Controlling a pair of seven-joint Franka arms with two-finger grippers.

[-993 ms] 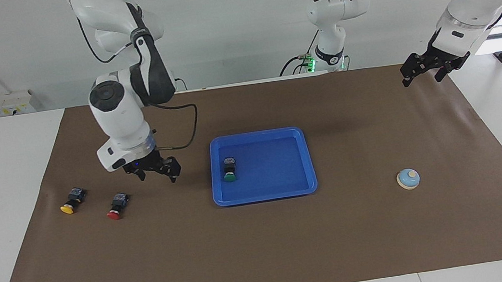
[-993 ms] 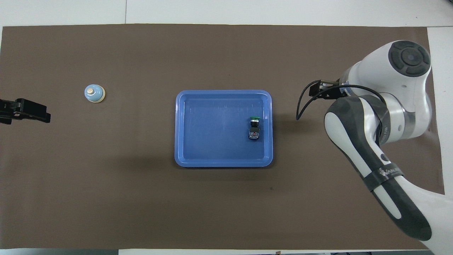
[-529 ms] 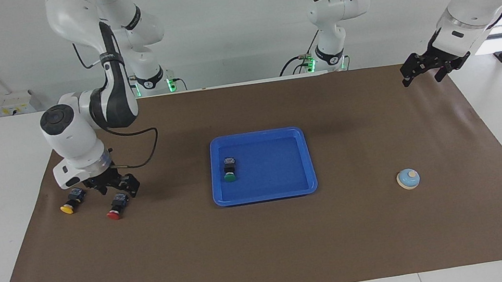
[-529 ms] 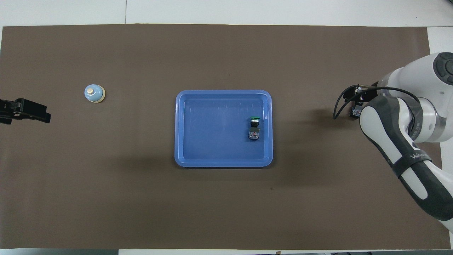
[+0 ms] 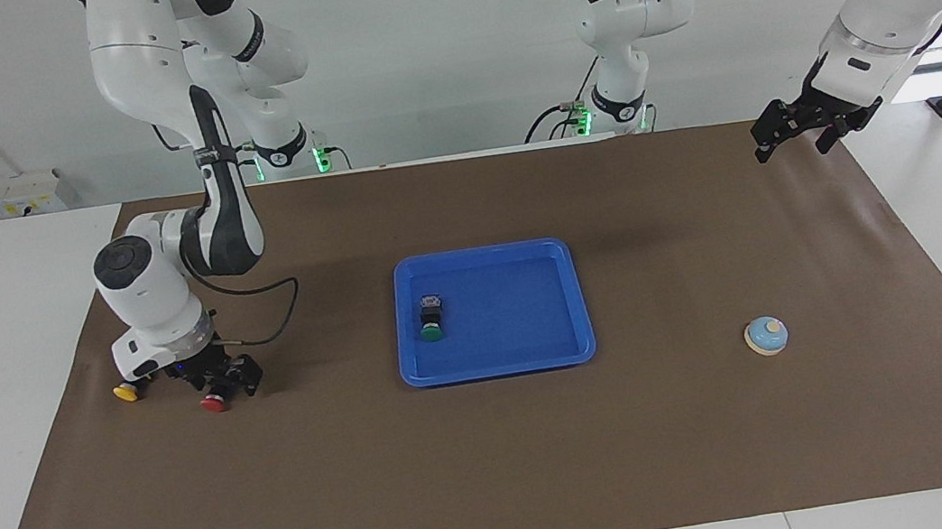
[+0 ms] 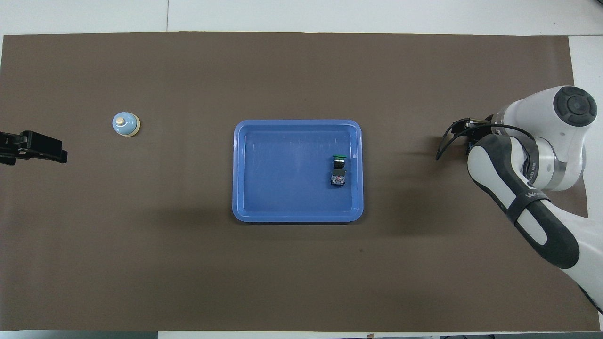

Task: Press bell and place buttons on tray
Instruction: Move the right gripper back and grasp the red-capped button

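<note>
The blue tray (image 5: 498, 368) lies mid-table and holds the green button (image 5: 430, 317); both also show in the overhead view, tray (image 6: 297, 217) and green button (image 6: 338, 169). The red button (image 5: 214, 404) and yellow button (image 5: 125, 393) lie toward the right arm's end. My right gripper (image 5: 220, 384) is down at the mat, open, its fingers on either side of the red button's black body. In the overhead view the right arm (image 6: 527, 179) hides both these buttons. The light-blue bell (image 5: 765, 336) stands toward the left arm's end. My left gripper (image 5: 792, 133) waits open, raised, apart from the bell.
A brown mat (image 5: 499, 479) covers the table. The right gripper's black cable (image 5: 266, 332) loops between the wrist and the tray. In the overhead view the bell (image 6: 126, 124) sits close to the left gripper (image 6: 33, 147).
My right gripper has swung from beside the tray over to the red button and come down around it. The left arm, bell, tray and green button have not moved.
</note>
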